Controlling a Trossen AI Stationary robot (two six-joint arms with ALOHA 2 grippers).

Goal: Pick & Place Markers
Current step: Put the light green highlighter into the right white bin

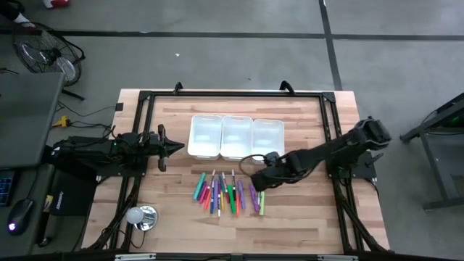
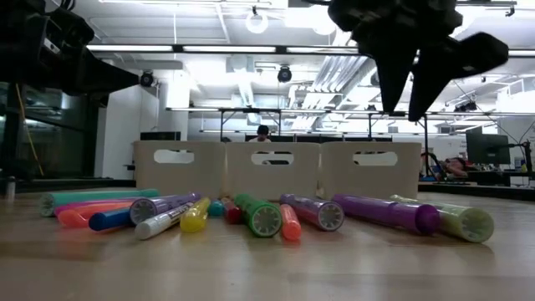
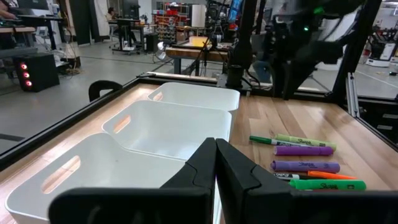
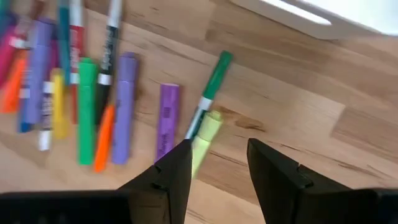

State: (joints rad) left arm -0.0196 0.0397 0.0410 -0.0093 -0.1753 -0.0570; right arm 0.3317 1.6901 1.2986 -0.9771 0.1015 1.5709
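Hovering over the markers, the right pincer gapes empty; the left pincer sits closed.

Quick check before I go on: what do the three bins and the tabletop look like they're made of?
Bins: likely plastic, white and smooth with a slight sheen; thin moulded walls, rounded corners and cut-out handle slots show in the left wrist view.
Tabletop: looks like wood, butcher-block style; pale joined strips with visible grain, matte or lightly sealed.

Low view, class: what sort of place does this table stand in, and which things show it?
Probably a robotics lab or workshop: ceiling strip lights and ducts, workbenches with equipment behind the white bins, and a person working at the back.
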